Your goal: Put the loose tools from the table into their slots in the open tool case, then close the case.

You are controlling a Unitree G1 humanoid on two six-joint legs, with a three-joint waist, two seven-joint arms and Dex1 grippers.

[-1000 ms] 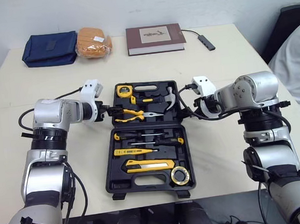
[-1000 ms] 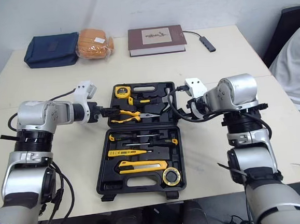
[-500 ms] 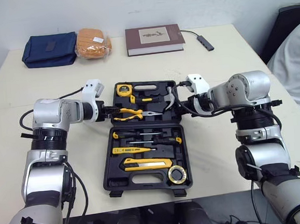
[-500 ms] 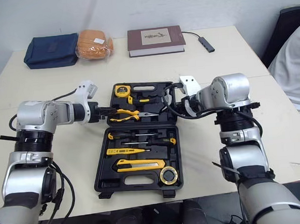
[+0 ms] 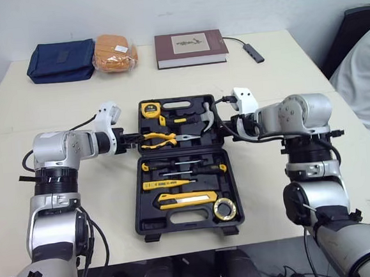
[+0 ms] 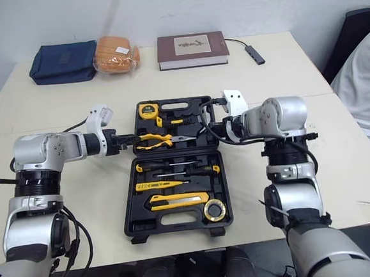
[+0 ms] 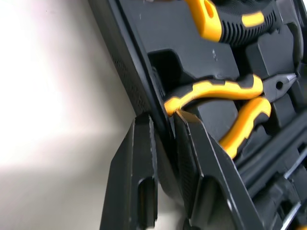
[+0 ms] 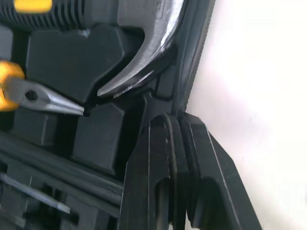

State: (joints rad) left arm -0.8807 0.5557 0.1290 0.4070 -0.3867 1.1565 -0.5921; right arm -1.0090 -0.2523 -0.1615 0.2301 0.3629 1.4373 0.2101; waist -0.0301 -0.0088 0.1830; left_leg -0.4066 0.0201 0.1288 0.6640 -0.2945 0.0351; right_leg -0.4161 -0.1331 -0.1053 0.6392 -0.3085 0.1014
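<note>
Left eye view: forearms angle inward, left hand (image 5: 130, 140) and right hand (image 5: 222, 126) pinching opposite side rims of the tool case (image 5: 147, 225) lid; it lies open, lengthwise front-to-back.

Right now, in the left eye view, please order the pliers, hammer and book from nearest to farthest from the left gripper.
1. Pliers, beside the left gripper, inside the case.
2. Hammer, on the case's right side.
3. Book, far back, beyond the case.

Pinches the tool case (image 7: 127, 67) wall with the left gripper (image 7: 164, 120), one finger outside, one inside. Sits just beside yellow-handled pliers (image 7: 216, 88) seated in their slot.
</note>
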